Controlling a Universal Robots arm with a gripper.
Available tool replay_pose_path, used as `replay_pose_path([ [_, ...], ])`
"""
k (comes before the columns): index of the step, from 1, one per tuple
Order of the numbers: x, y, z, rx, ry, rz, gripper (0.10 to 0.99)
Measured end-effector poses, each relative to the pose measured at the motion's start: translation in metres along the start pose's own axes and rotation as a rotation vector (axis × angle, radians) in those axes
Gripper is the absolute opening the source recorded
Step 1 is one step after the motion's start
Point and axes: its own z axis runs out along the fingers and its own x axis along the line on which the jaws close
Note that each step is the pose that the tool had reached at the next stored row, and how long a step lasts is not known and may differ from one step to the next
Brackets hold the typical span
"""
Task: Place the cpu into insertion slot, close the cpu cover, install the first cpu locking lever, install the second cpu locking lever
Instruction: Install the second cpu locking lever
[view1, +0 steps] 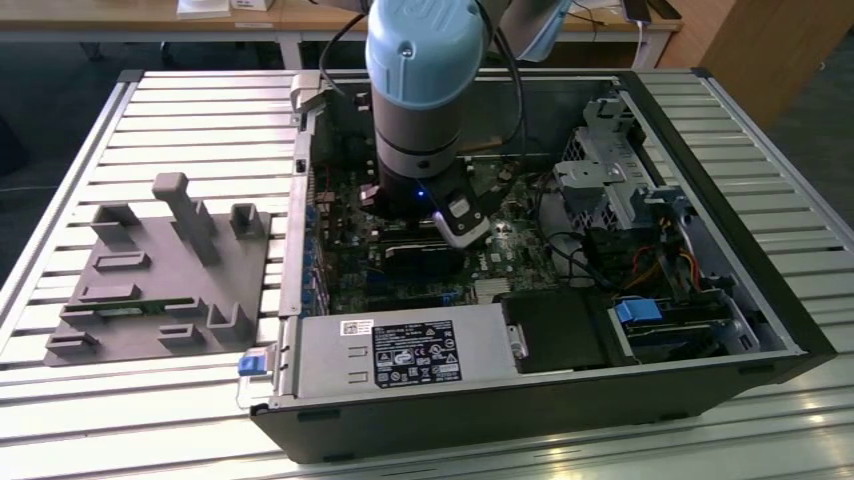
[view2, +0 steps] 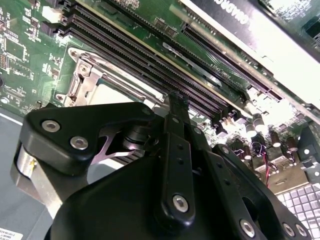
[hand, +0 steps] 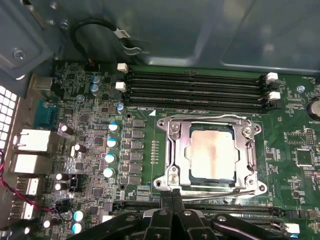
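In the first wrist view the cpu (hand: 212, 152) lies flat in the insertion slot, its dull silver top showing through the square cut-out. The cpu cover (hand: 172, 150) is folded down over it, so the slot itself is hidden beneath. A thin wire locking lever (hand: 220, 189) runs along the socket edge nearest the gripper. My gripper (hand: 172, 197) is shut, its tips together right at that edge by the lever's end, with nothing seen between them. The second wrist view shows the gripper (view2: 176, 100) beside the cpu (view2: 114, 92). In the exterior view the gripper (view1: 461, 235) reaches down into the open computer case.
Black memory slots (hand: 195, 85) run beside the socket. A black cable (hand: 100, 30) loops by the case wall. A power supply (view1: 400, 350) sits at the case's front, a drive cage (view1: 601, 170) on the exterior view's right, and a grey fixture block (view1: 160, 270) outside on the left.
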Motion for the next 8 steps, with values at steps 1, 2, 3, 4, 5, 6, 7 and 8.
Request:
replay_pose_path([
  [1, 0.0, -0.0001, 0.0003, 0.0, 0.0, 0.0, 0.106],
  [2, 0.0001, -0.0002, 0.0007, -0.001, 0.0, 0.0, 0.106],
  [3, 0.0, -0.0003, 0.0011, -0.001, -0.0001, 0.0, 0.106],
  [4, 0.0001, -0.0004, 0.0015, -0.002, -0.0001, 0.0, 0.106],
  [5, 0.0001, -0.0005, 0.0018, -0.002, -0.0001, 0.0, 0.106],
  [6, 0.0001, -0.0006, 0.0021, -0.003, -0.0001, 0.0, 0.106],
  [7, 0.0001, -0.0007, 0.0023, -0.004, -0.0001, 0.0, 0.106],
  [8, 0.0001, -0.0007, 0.0026, -0.005, -0.0002, 0.0, 0.106],
])
